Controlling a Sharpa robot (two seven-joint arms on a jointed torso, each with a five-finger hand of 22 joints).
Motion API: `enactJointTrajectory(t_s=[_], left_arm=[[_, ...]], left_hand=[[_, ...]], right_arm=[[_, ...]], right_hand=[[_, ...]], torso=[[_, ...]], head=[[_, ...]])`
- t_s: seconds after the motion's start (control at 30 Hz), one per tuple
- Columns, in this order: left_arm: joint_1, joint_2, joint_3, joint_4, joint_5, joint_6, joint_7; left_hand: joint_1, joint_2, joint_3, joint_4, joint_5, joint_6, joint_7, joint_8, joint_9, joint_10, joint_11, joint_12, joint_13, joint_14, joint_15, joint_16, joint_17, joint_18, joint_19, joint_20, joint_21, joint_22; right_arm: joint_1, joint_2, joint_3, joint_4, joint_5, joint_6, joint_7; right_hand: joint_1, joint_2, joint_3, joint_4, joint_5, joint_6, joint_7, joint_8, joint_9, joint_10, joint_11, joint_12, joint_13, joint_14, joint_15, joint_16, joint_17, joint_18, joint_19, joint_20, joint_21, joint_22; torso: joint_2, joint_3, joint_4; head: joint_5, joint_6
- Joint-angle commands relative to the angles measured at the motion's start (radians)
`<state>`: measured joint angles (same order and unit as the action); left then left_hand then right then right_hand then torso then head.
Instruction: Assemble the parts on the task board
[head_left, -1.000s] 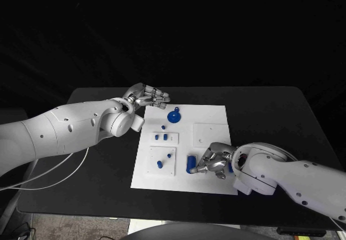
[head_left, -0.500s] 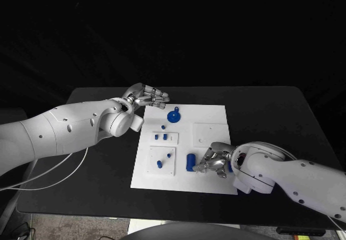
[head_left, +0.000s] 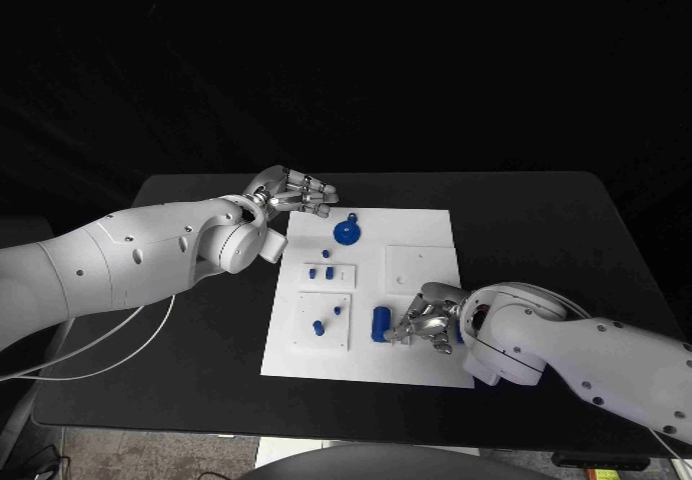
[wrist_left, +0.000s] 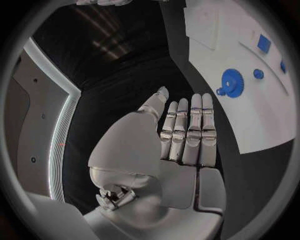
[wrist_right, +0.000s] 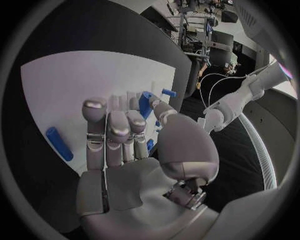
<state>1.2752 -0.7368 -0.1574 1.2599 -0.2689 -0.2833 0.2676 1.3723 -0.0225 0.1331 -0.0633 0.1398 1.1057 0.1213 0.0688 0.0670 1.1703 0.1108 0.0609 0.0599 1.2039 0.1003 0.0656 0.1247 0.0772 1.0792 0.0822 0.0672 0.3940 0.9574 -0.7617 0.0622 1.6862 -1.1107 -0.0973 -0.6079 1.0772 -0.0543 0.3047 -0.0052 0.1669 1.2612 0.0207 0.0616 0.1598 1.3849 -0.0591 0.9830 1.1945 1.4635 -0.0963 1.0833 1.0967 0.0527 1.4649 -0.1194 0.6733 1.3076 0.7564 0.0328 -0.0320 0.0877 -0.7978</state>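
The white task board (head_left: 426, 225) lies mid-table. On it are a blue gear (head_left: 348, 233) (wrist_left: 232, 82), a small peg (head_left: 355, 216) (wrist_left: 258, 74), several small blue parts on two raised plates (head_left: 330, 273) (head_left: 320, 327), and a blue cylinder (head_left: 381, 324) (wrist_right: 59, 143) lying flat. My right hand (head_left: 428, 322) (wrist_right: 125, 145) hovers just right of the cylinder. Most of its fingers are curled, and nothing is pinched between thumb and fingers. My left hand (head_left: 296, 192) (wrist_left: 181, 140) hangs flat and empty at the board's far left corner.
The black table (head_left: 548, 220) reaches out on all sides of the board. A blank raised white square (head_left: 421, 263) sits on the board's right half. My left forearm (head_left: 144, 260) crosses the table's left side.
My right hand has edged slightly away from me, beside the cylinder. The left hand and the parts on the board have stayed where they were.
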Motion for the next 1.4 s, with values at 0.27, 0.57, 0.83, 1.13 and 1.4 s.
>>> enactJointTrajectory(t_s=[0.27,0.57,0.83,1.13,1.4], left_arm=[[0.001,-0.001,0.001,0.004,0.004,0.017,0.002],[0.001,-0.003,0.000,0.005,0.002,0.018,0.001],[0.001,-0.006,0.000,0.005,0.001,0.019,-0.001],[0.001,-0.006,0.000,0.005,0.000,0.019,-0.002],[0.001,-0.006,0.000,0.003,0.000,0.019,-0.003]], left_hand=[[-0.001,0.006,0.000,0.006,0.003,-0.008,0.001,-0.005,0.001,-0.006,0.001,0.000,-0.001,-0.008,-0.001,-0.003,0.001,-0.007,0.006,-0.002,0.005,-0.001],[0.002,0.005,0.001,0.009,0.005,-0.008,0.001,-0.005,0.001,-0.007,0.001,-0.001,-0.001,-0.008,-0.001,-0.003,0.002,-0.007,0.007,-0.003,0.006,-0.007],[0.002,0.005,0.001,0.009,0.005,-0.008,0.001,-0.005,0.001,-0.007,0.001,-0.001,-0.001,-0.008,-0.001,-0.003,0.002,-0.007,0.007,-0.003,0.006,-0.007],[0.002,0.005,0.001,0.009,0.005,-0.008,0.001,-0.005,0.001,-0.007,0.001,-0.001,-0.001,-0.008,-0.001,-0.003,0.002,-0.007,0.007,-0.003,0.006,-0.007],[0.002,0.005,0.001,0.009,0.005,-0.008,0.001,-0.005,0.001,-0.007,0.001,-0.001,-0.001,-0.008,-0.001,-0.003,0.002,-0.007,0.007,-0.003,0.006,-0.007]], right_arm=[[-0.001,0.009,0.000,-0.018,-0.024,0.024,-0.041],[-0.003,0.012,-0.001,-0.026,-0.030,0.031,-0.049],[-0.006,0.012,-0.001,-0.027,-0.027,0.039,-0.040],[-0.008,0.006,-0.001,-0.019,-0.010,0.042,-0.013],[-0.009,-0.022,0.003,0.004,0.008,0.022,0.027]], right_hand=[[0.005,0.002,-0.012,-0.070,0.097,0.006,-0.001,0.002,0.000,0.004,0.000,0.001,0.004,-0.001,-0.009,0.002,-0.004,-0.013,0.050,-0.008,0.001,0.081],[-0.014,0.016,0.004,-0.102,0.168,0.004,0.000,0.002,0.001,0.003,0.000,-0.001,0.006,-0.001,-0.009,0.004,-0.004,-0.013,0.050,-0.008,0.003,0.081],[-0.033,0.003,-0.005,-0.093,0.174,0.005,-0.001,0.002,0.001,0.005,0.000,0.001,0.007,-0.001,-0.008,0.004,-0.004,-0.013,0.050,-0.008,0.006,0.082],[-0.019,-0.020,-0.123,-0.038,0.173,0.008,0.001,0.002,-0.004,0.005,0.001,0.000,0.008,-0.002,-0.009,0.002,-0.007,-0.012,0.050,-0.008,0.004,0.081],[0.049,-0.048,-0.199,0.044,0.129,0.001,0.006,0.002,0.002,-0.003,0.005,0.008,0.018,-0.003,-0.008,-0.002,-0.007,-0.008,0.051,-0.007,-0.004,0.081]], torso=[[0.000,0.0003,0.0005],[0.000,0.0003,-0.0003],[0.000,0.0002,0.0004],[0.000,0.0005,0.0002],[0.000,0.0011,-0.0005]], head=[[-0.004,-0.003],[-0.005,-0.006],[-0.006,-0.008],[-0.006,-0.006],[-0.009,-0.004]])
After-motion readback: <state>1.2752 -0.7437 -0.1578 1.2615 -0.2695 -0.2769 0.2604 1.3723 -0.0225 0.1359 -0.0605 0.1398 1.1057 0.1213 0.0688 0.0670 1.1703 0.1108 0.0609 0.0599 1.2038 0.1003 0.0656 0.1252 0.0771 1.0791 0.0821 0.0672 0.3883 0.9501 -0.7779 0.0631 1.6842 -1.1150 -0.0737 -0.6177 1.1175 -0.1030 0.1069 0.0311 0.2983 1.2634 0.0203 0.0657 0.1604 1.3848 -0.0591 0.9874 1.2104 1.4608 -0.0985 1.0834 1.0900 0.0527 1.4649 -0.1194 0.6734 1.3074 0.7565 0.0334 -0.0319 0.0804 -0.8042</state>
